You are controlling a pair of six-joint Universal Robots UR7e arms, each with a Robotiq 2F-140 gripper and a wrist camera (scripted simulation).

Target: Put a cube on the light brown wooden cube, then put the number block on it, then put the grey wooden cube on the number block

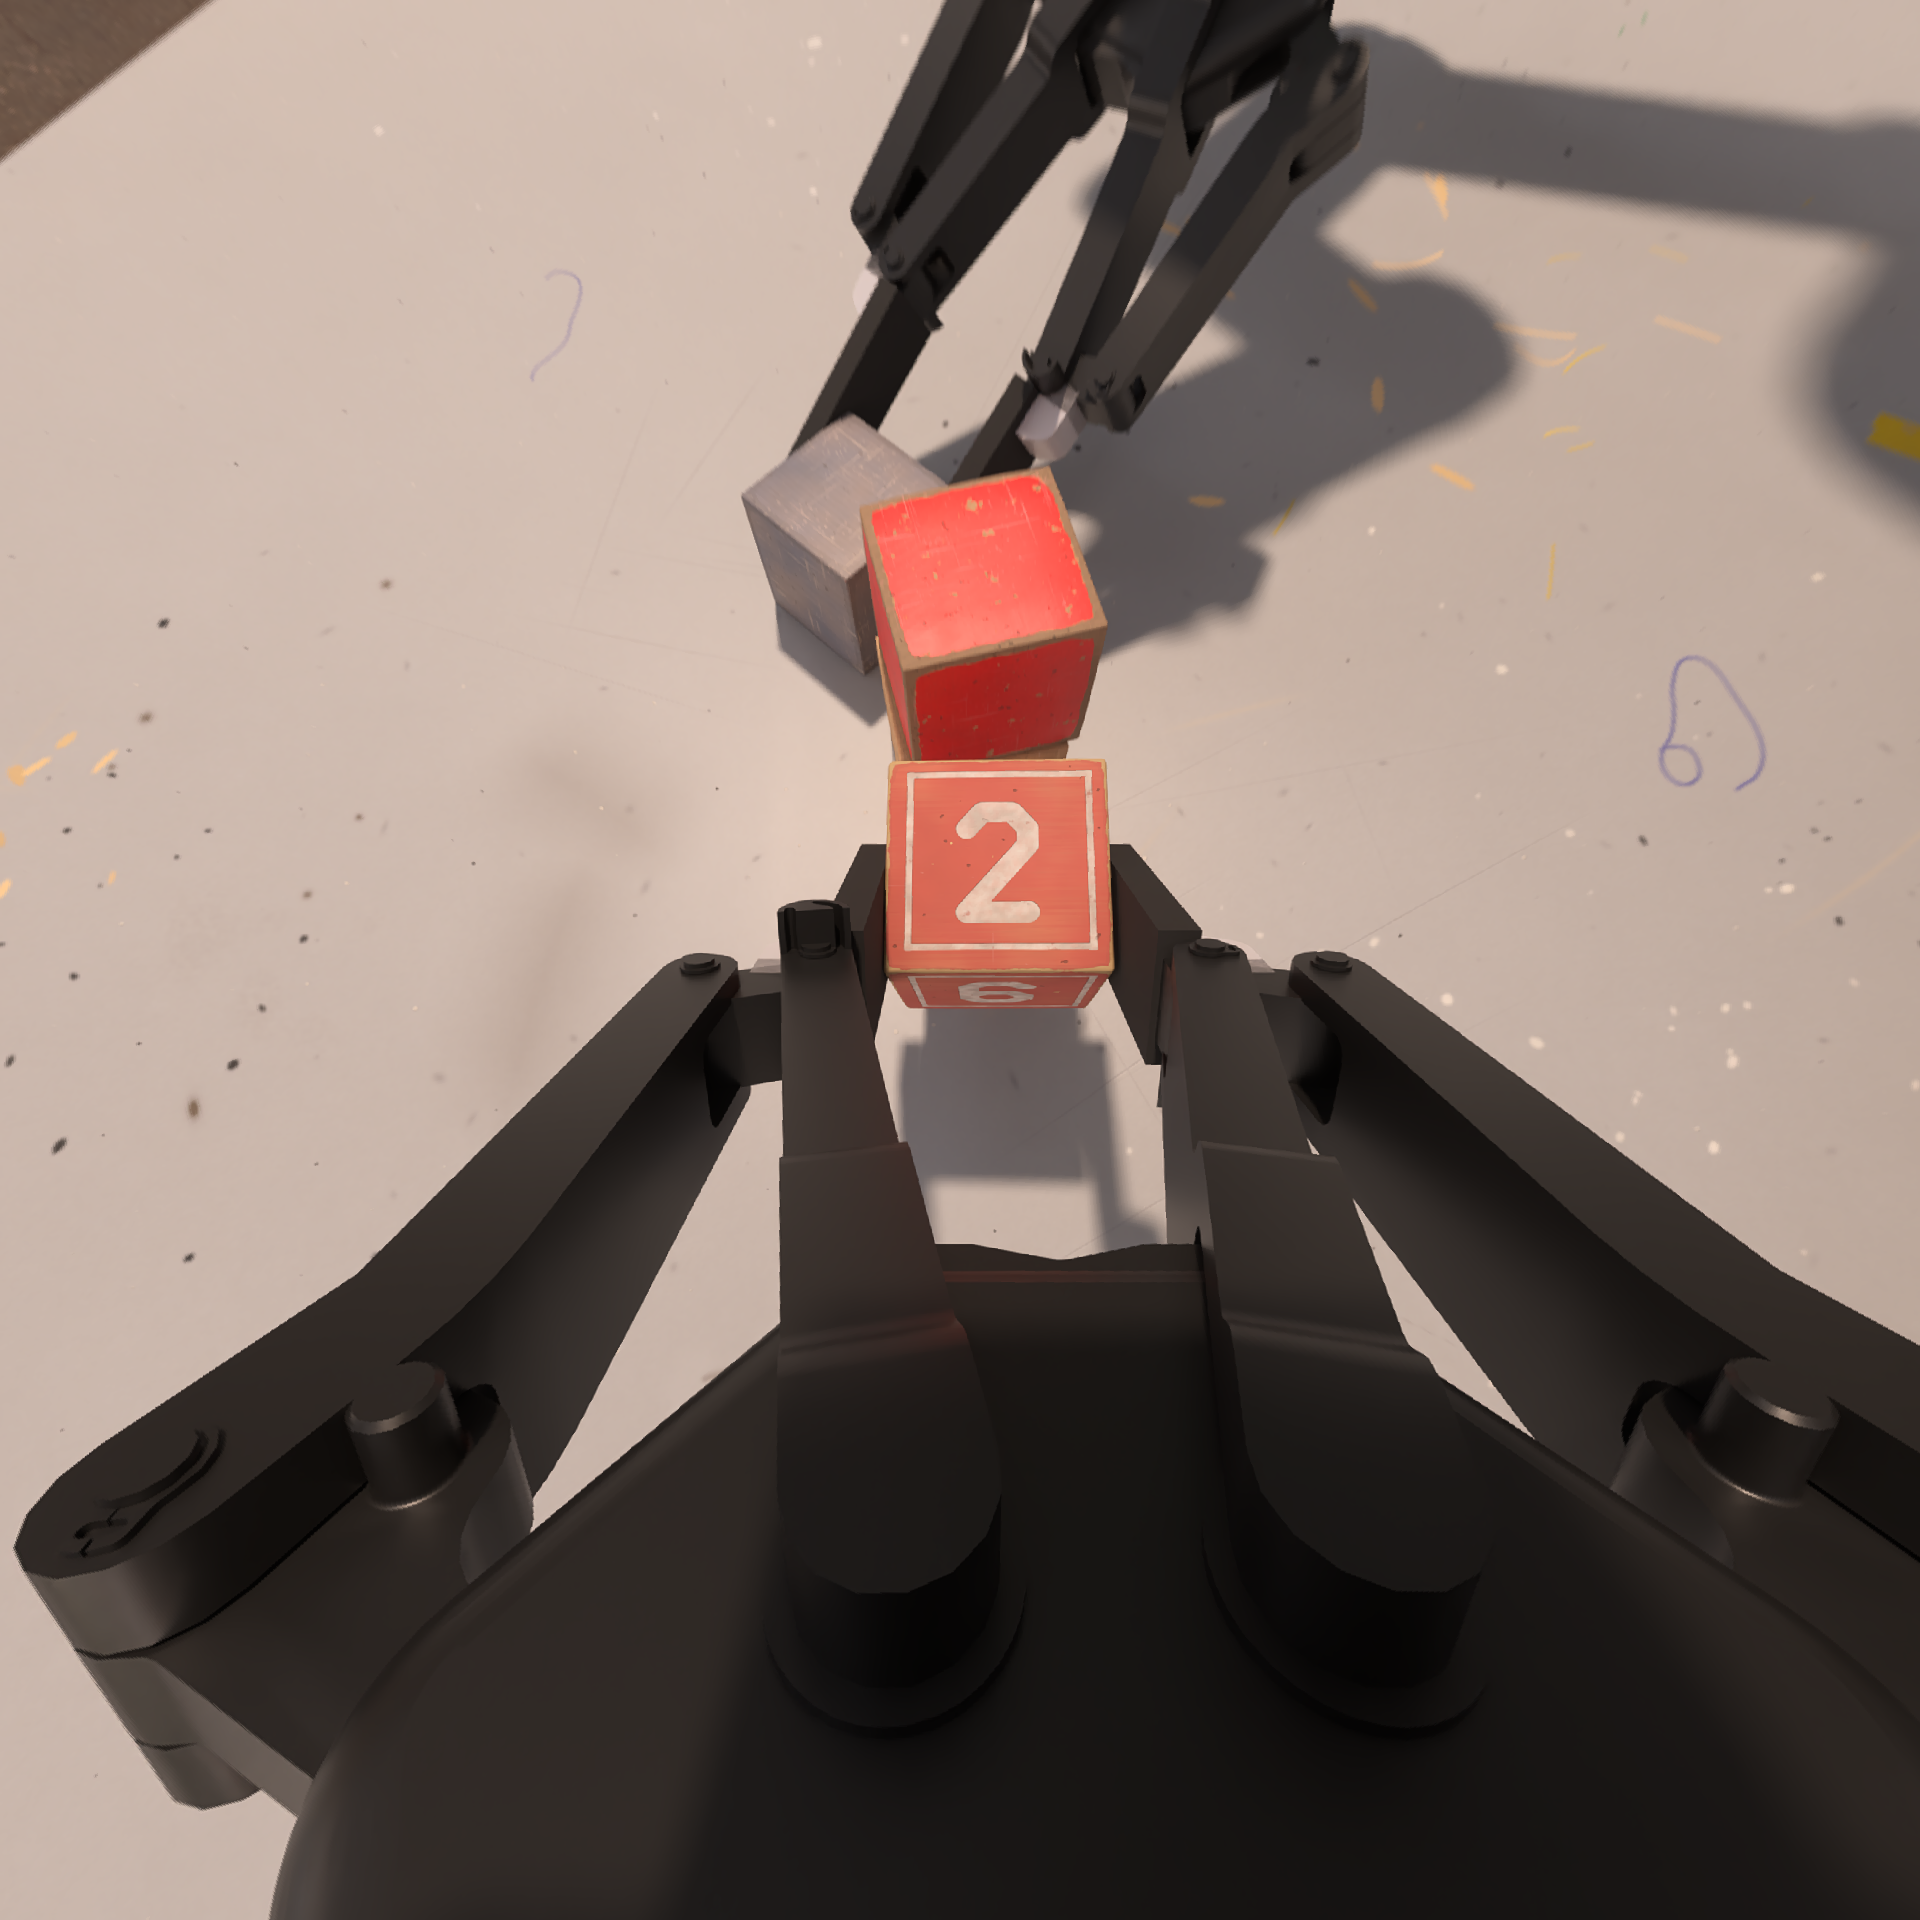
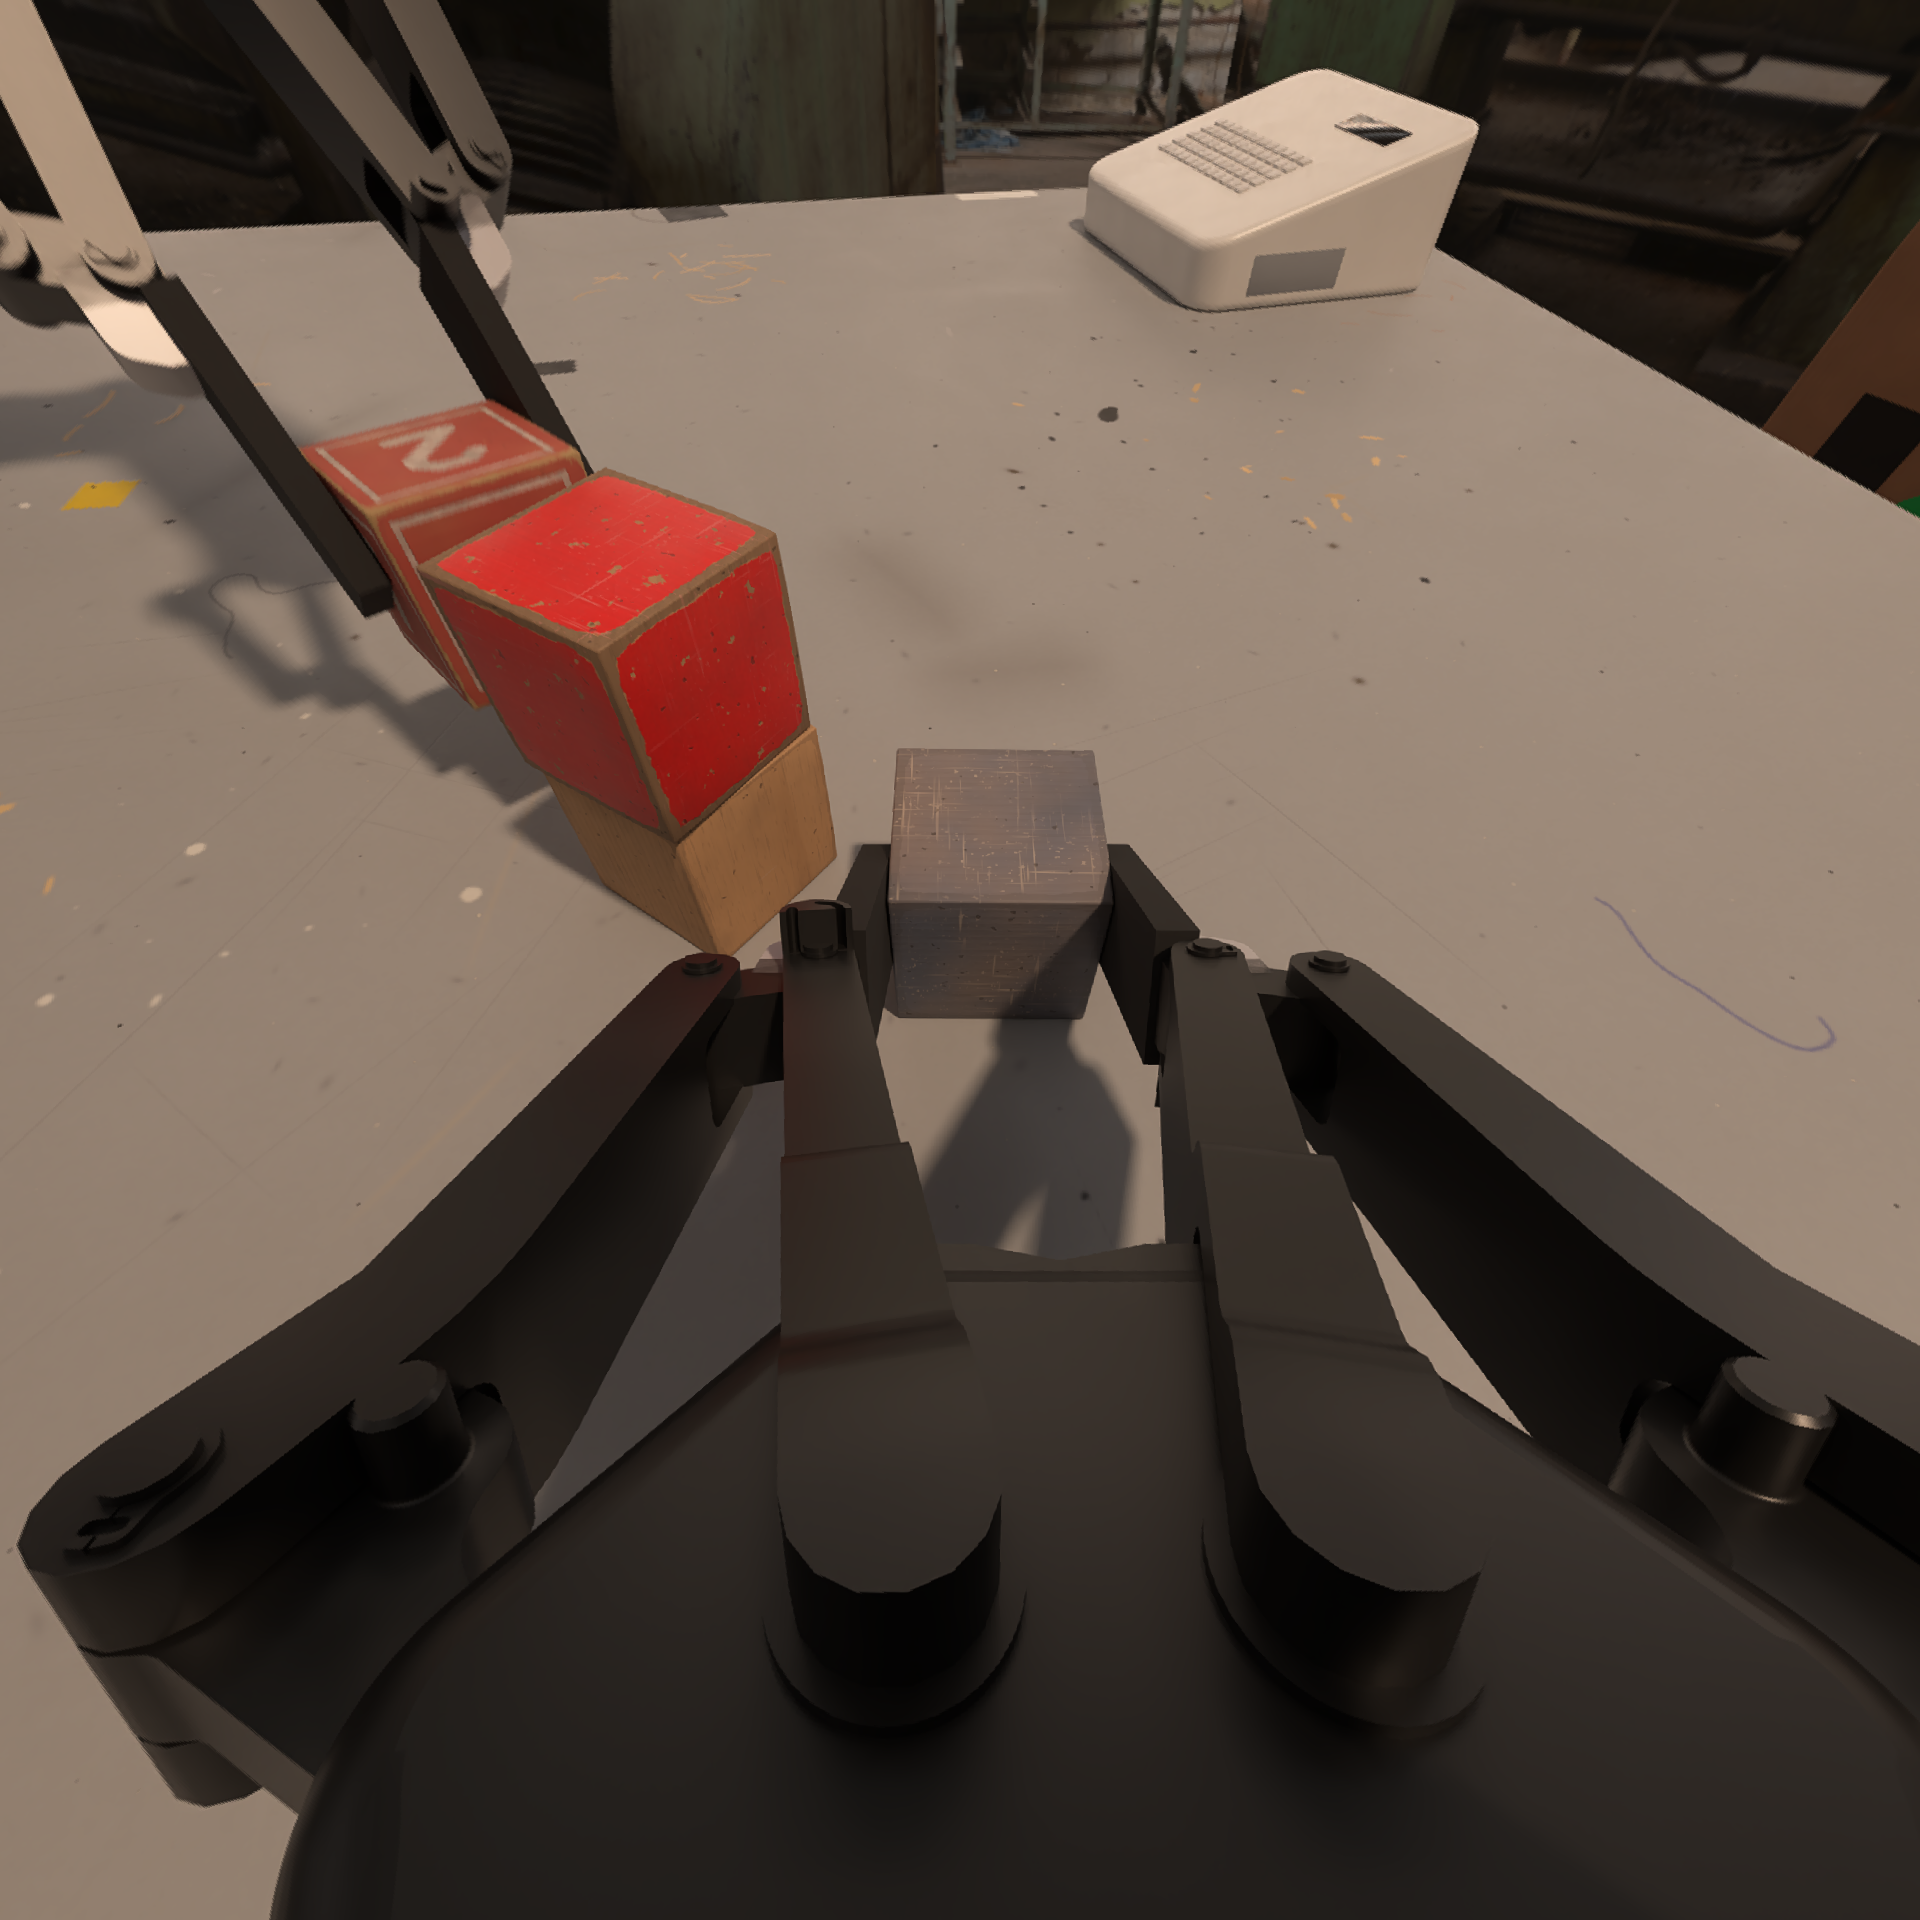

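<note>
My left gripper (image 1: 997, 904) is shut on the red number block (image 1: 997, 873) and holds it above the table, close beside the top of the stack. The stack is a plain red cube (image 1: 982, 603) sitting slightly turned on the light brown wooden cube (image 2: 717, 883). My right gripper (image 2: 997, 914) is shut on the grey wooden cube (image 2: 992, 883), which seems to rest on the table right of the stack. The number block (image 2: 436, 468) and left gripper (image 2: 468, 530) also show in the right wrist view. The grey cube (image 1: 821, 540) shows behind the stack in the left wrist view.
A white sloped box (image 2: 1278, 187) stands at the far right of the grey table (image 2: 1247, 623). The table's far edge runs behind it, with dark clutter beyond. Paint specks and pen scribbles mark the surface.
</note>
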